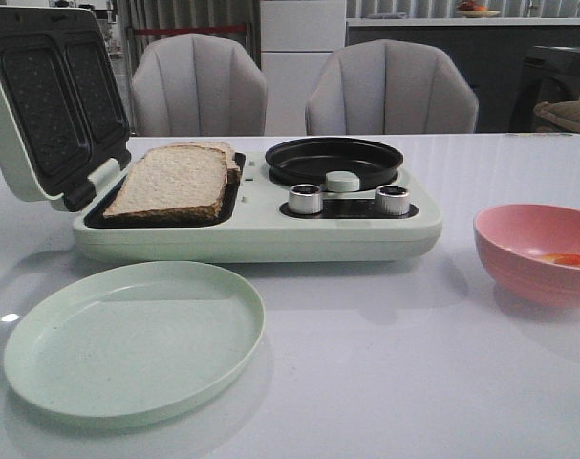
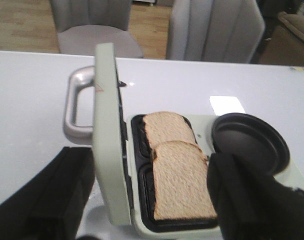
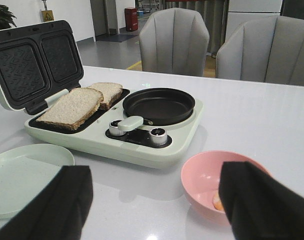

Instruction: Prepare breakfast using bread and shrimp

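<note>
Two slices of bread lie overlapping in the open sandwich maker's left tray; they also show in the left wrist view and the right wrist view. The shrimp lies in the pink bowl; in the right wrist view only a bit of it shows beside a finger. My left gripper is open above the sandwich maker, its fingers either side of the lid and near slice. My right gripper is open and empty above the table next to the bowl. Neither gripper shows in the front view.
The sandwich maker's lid stands open at the back left, with a metal handle. A black round pan and two knobs sit on its right half. A pale green plate lies in front. Two chairs stand behind the table.
</note>
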`<state>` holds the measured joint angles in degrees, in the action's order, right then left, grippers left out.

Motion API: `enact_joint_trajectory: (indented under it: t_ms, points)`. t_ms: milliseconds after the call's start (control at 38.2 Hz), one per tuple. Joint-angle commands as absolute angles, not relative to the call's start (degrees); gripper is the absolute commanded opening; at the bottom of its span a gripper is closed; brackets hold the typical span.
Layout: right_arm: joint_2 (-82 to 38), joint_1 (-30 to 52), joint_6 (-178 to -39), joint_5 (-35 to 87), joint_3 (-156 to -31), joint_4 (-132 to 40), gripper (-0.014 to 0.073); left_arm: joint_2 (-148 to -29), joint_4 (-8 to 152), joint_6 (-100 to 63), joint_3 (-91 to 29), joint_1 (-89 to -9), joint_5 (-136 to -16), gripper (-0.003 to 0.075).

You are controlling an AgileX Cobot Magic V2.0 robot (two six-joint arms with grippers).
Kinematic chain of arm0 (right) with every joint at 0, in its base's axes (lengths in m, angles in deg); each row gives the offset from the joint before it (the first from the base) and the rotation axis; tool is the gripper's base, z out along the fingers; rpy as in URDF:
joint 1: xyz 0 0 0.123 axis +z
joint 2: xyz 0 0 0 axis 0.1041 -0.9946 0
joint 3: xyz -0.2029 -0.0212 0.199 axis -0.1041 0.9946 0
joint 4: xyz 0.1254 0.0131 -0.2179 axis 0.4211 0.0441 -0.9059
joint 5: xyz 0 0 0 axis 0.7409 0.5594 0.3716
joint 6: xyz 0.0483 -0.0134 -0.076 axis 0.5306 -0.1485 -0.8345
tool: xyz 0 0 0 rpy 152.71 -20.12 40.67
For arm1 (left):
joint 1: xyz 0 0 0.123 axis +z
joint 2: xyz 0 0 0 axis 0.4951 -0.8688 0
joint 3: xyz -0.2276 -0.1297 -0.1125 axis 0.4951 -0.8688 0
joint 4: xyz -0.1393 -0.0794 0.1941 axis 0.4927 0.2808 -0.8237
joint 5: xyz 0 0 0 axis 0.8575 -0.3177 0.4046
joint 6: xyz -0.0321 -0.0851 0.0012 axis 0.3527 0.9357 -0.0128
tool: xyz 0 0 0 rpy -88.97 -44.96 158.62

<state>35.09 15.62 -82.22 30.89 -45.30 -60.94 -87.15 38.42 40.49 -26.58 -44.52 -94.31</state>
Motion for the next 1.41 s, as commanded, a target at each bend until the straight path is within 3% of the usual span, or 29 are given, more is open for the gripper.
enact_joint_trajectory:
  t_ms: [0, 157, 392, 576, 837, 994, 1177, 1387]
  points:
    - [34.41, 15.38, -82.11, 26.09, -46.76, -60.99, 0.0614, -90.14, 42.13, 40.19, -21.55, -38.63, -90.43, 0.0529]
    - [34.41, 15.38, -82.11, 26.09, -46.76, -60.99, 0.0614, -95.09, 55.36, 31.58, -18.28, -28.84, -92.13, 0.0529]
    - [34.41, 15.38, -82.11, 26.09, -46.76, -60.99, 0.0614, -102.83, 94.48, 3.76, -17.02, -12.99, -97.83, 0.0529]
    - [34.41, 15.38, -82.11, 26.09, -46.76, -60.99, 0.0614, -110.97, 119.73, -12.59, -17.02, -6.0, -109.15, 0.0529]
    - [34.41, 15.38, -82.11, 26.09, -46.76, -60.99, 0.0614, -120.13, 132.42, -22.28, -17.02, -7.08, -116.35, 0.0529]
    - [34.41, 15.38, -82.11, 26.09, -46.76, -60.99, 0.0614, -123.19, 134.23, -24.0, -16.93, -9.3, -115.86, 0.0524]
    - [34.41, 15.38, -82.11, 26.09, -46.76, -60.99, 0.0614, -125.35, 134.1, -24.36, -16.93, -13.18, -112.35, 0.0454]
    - [34.41, 15.38, -82.11, 26.09, -46.76, -60.99, 0.0614, -126.99, 134.9, -24.36, -16.93, -16.98, -109.43, 0.0446]
